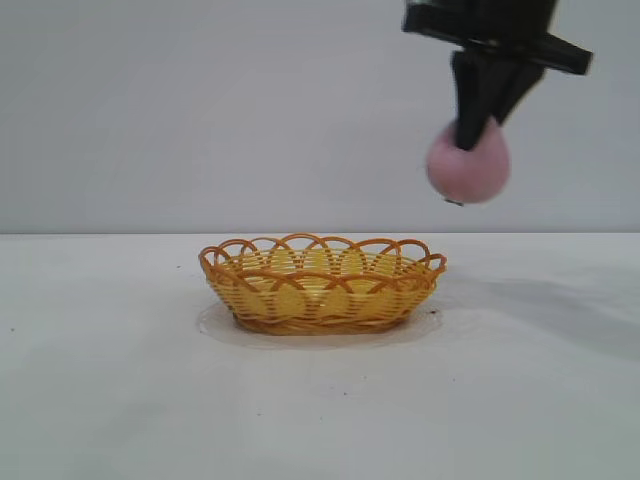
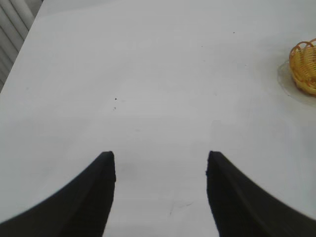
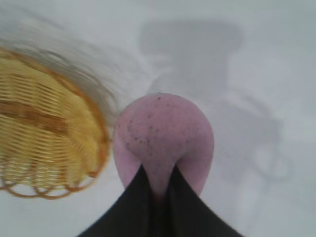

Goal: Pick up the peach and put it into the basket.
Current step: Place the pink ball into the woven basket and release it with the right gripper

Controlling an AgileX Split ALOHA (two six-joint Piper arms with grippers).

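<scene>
Peach [image 1: 470,168] in right hand [image 1: 478,135], aloft beyond basket [image 1: 322,287] rim.

Open air between raised peach [image 1: 470,168] in right gripper [image 1: 476,125] and basket [image 1: 322,284] rim; nothing hangs in that gap. Basket sole obstacle on table [image 1: 110,390], sitting mid-table. Bare tabletop all round it. Left gripper [image 2: 160,170] well off to one side, fingers parted over bare surface, basket far off.

We face the arms level with the worktop [image 1: 120,400]; each wrist camera looks past its gripper, and all share the basket [image 1: 322,285].
</scene>
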